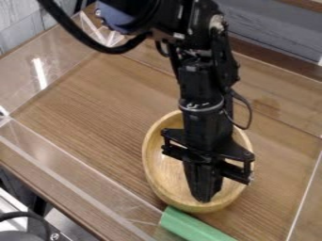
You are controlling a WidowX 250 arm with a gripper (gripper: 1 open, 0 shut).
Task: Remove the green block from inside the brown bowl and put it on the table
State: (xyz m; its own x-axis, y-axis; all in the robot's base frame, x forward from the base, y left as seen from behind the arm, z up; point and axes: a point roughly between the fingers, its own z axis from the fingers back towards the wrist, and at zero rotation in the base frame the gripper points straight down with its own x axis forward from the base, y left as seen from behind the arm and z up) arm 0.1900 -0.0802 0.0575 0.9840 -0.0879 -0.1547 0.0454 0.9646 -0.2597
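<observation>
The brown bowl (170, 143) sits on the table (101, 104), low and right of centre in the camera view. My gripper (206, 199) points steeply down into it, its dark fingers pressed together near the bowl's near inner wall, shut, with nothing visible between them. The green block (189, 226) shows as a bright green bar at the bottom edge of the view, just in front of the bowl's near rim and partly cut off by the frame. It sits apart from my fingertips. Whether it rests flat on the table I cannot tell.
Low clear acrylic walls (56, 155) edge the table on the left and along the near side. The black arm (201, 66) and its cables rise over the bowl towards the top. Bare wood stretches left of the bowl.
</observation>
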